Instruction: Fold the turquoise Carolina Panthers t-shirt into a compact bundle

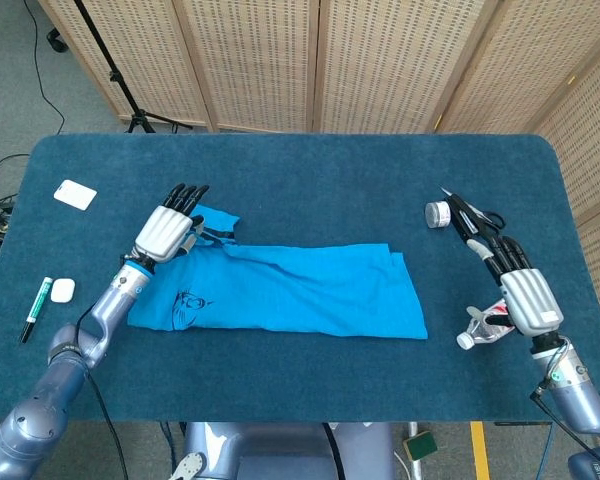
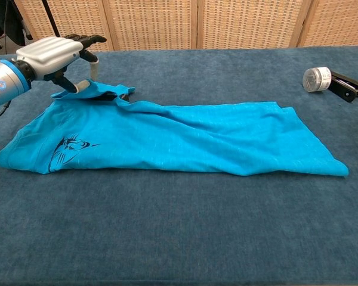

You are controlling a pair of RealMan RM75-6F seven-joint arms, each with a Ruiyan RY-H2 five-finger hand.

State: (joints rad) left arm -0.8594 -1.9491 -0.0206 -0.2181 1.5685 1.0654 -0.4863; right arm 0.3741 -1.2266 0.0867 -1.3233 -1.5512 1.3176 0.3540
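The turquoise t-shirt (image 1: 290, 290) lies flat on the blue table as a long band folded lengthwise. Its black panther logo (image 2: 70, 145) faces up at the left end, and a black-trimmed sleeve (image 2: 104, 90) sticks out at the far left corner. My left hand (image 1: 166, 228) is over that sleeve with its fingers stretched out; in the chest view the left hand (image 2: 53, 52) is raised, its thumb and finger pinching the sleeve's edge. My right hand (image 1: 525, 292) is held above the table far right of the shirt, fingers straight, and does not show in the chest view.
A crumpled plastic bottle (image 1: 483, 327) lies beside my right hand. A small white jar (image 1: 437, 214) and a black tool (image 1: 472, 214) sit at the right. At the left edge are a white card (image 1: 75, 194), a marker (image 1: 35, 310) and a small white object (image 1: 62, 290).
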